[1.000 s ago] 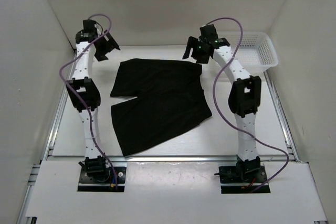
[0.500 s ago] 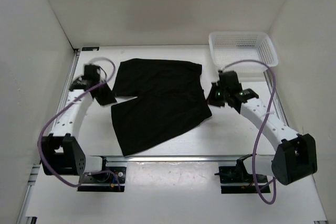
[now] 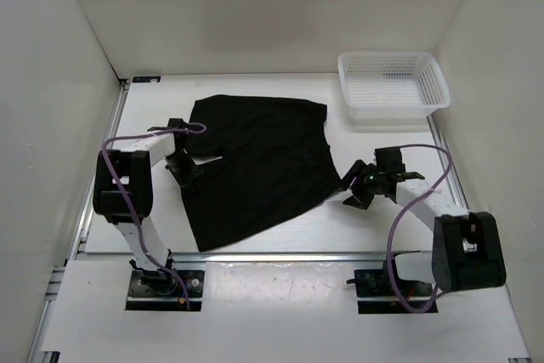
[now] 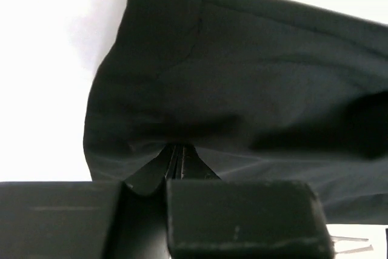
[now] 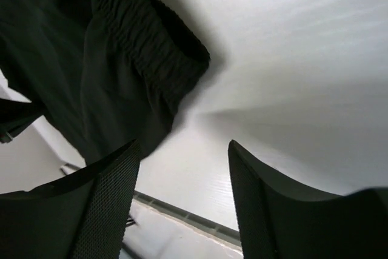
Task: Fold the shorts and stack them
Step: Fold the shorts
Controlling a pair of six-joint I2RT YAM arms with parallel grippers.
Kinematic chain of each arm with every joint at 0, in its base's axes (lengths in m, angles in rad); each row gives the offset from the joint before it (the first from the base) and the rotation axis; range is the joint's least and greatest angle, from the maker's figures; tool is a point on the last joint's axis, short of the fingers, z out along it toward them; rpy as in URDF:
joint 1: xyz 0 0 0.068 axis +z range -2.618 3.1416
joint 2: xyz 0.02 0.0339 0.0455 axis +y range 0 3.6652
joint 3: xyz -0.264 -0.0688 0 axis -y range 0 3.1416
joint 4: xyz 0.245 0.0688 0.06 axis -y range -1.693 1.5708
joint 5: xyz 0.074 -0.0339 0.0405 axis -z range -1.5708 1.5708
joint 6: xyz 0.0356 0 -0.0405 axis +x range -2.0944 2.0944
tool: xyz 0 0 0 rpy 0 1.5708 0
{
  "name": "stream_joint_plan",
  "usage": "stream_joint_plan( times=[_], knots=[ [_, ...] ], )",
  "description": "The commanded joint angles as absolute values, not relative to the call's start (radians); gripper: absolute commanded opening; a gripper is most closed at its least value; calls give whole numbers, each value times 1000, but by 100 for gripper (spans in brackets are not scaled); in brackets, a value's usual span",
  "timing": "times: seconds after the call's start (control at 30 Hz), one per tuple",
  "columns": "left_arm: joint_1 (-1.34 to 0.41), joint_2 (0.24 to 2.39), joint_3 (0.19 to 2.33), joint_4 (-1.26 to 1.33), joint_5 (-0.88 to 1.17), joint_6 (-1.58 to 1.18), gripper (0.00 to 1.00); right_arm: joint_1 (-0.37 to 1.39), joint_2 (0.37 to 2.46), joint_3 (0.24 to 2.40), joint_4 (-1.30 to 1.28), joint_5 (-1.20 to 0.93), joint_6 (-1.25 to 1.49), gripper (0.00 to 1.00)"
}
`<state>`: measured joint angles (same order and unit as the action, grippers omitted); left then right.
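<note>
Shorts (image 3: 255, 159), spread flat across the middle of the table (image 3: 340, 231), waistband to the right, both legs to the left, close beside the white basket (image 3: 393, 112) in the far right corner. Left gripper (image 3: 183, 165) down at the left edge, about where the two leg hems meet, fingers together. Going by the pucker of cloth at their tips in the left wrist view, clamped on the shorts. Right gripper (image 3: 353, 191) low over bare table just beside the near right corner of the waistband (image 5: 151, 47), jaws apart, nothing between them.

Likely step: taking hold of both ends for the first fold. To do it well:
- Slide the right jaws left onto the waistband corner before closing.
- Catch the full thickness, not just the elastic lip.
- Lift both ends together and level, to avoid twist or drag.
- Lay edge to edge, then let go.

Hard to make out: black on black, so cannot tell how many layers sit in the left pinch. Seams barely visible. Far end of the waistband cut off in the right wrist view.
</note>
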<state>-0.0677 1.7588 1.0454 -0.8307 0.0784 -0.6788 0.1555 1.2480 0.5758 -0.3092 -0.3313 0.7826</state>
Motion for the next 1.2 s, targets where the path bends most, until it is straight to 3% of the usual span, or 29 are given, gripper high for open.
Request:
stream_joint_plan(
  times=[0.0, 0.33, 0.5, 0.6, 0.63, 0.7, 0.8, 0.83, 0.97, 1.17],
  knots=[
    [-75, 1853, 1148, -801, 19, -663, 10, 152, 1321, 594, -163, -432, 848, 64],
    [-75, 2011, 1422, -867, -8, -617, 10, 152, 1522, 624, -32, -396, 973, 41],
    [-75, 2014, 1541, -963, -44, -580, 15, 152, 1531, 658, -32, -345, 973, 18],
    [-66, 1918, 1563, -1000, -54, -580, 31, 152, 1540, 680, -55, -333, 953, 1],
    [-66, 1881, 1519, -1014, -54, -580, 41, 152, 1540, 680, -67, -333, 953, 1],
    [-66, 1794, 1445, -1014, -40, -580, 92, 152, 1531, 680, -67, -324, 943, 1],
    [-66, 1600, 1229, -1026, 20, -618, 90, 161, 1510, 680, -77, -324, 933, 1],
    [-66, 1506, 1115, -1037, 31, -653, 83, 161, 1509, 680, -86, -324, 933, 1],
    [-100, 1275, 871, -1046, 138, -771, 70, 172, 1509, 703, -117, -324, 896, 1],
    [-126, 1101, 727, -1055, 179, -923, 67, 172, 1509, 712, -126, -333, 885, 1]
  ],
)
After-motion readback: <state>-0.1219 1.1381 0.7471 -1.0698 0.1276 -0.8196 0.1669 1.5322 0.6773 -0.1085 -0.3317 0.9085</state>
